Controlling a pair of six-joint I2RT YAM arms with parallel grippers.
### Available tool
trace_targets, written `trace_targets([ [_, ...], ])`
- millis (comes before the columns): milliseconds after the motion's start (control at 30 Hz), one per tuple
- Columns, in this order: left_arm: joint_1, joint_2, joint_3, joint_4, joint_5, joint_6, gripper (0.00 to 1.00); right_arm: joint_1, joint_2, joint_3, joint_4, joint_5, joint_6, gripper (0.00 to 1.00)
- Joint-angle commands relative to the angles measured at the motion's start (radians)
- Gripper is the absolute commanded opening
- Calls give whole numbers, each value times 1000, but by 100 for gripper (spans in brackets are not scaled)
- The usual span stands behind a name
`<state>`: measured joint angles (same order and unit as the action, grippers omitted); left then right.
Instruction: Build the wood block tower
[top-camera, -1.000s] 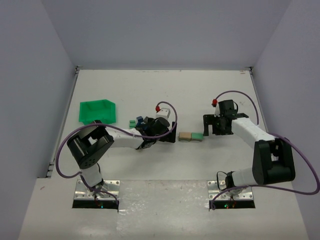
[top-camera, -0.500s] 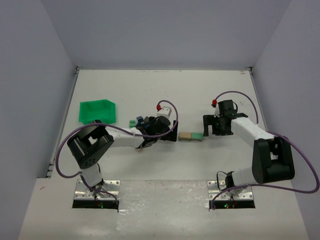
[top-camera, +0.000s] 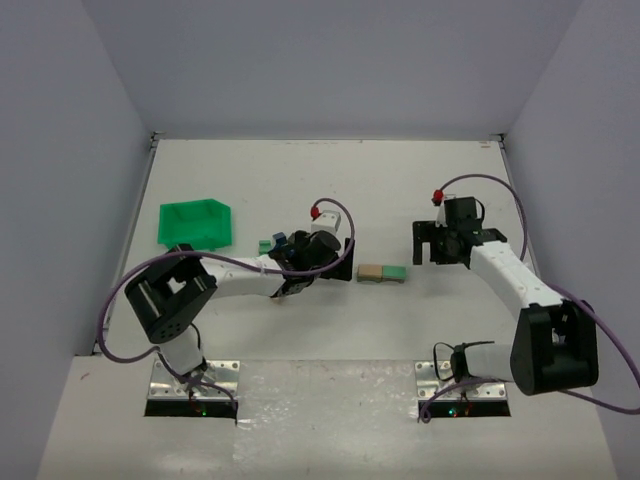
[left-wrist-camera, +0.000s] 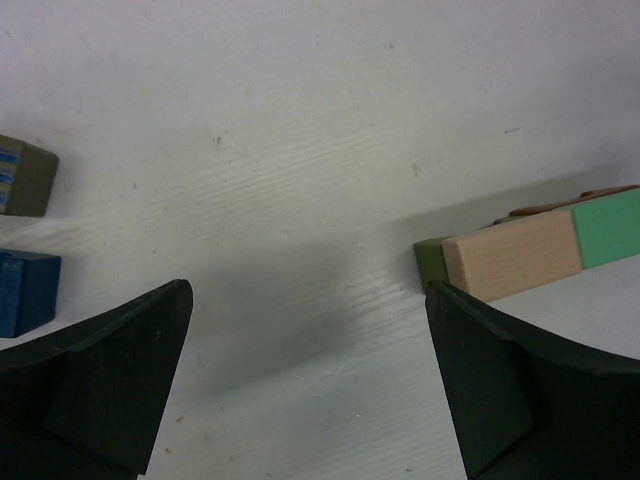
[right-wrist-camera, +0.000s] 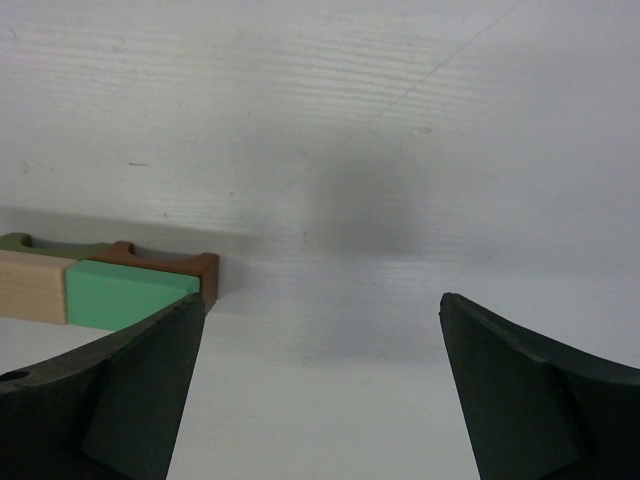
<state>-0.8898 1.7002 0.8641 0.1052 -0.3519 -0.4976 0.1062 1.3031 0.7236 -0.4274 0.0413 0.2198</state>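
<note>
Right hand wide, backed off the tower. Left hand wide too; we fetch the blue block next.

Blue block partly beyond left edge

White table between plain pale lavender-grey walls, under even, soft light

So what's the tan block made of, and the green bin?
The tan block looks like bare, unpainted wood: fine grain lines show on its side. The green bin is probably plastic, judging by its thin walls and even, bright colour.
</note>
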Motion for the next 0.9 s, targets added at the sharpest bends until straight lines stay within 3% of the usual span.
trace_targets([
  [0, -9, -156, 11, -21, -108, -3, 100, -5, -101, 76, 12, -9, 3, 99],
  [233, -8, -366, -49, -156, -245, -68, 100, 2, -184, 92, 53, -145, 15, 99],
  [300, -4, -417, -72, -222, -295, -109, 100, 52, -190, 113, 95, -206, 7, 99],
  [400, 5, -478, -93, -299, -327, -181, 100, 218, -163, 147, 149, -122, -30, 99],
  [600, 91, -592, -177, -345, -266, -273, 100, 349, 65, 249, 219, -189, -63, 99],
  [867, 133, -724, -247, -410, -309, -327, 100, 447, 304, 364, 272, -280, -62, 99],
])
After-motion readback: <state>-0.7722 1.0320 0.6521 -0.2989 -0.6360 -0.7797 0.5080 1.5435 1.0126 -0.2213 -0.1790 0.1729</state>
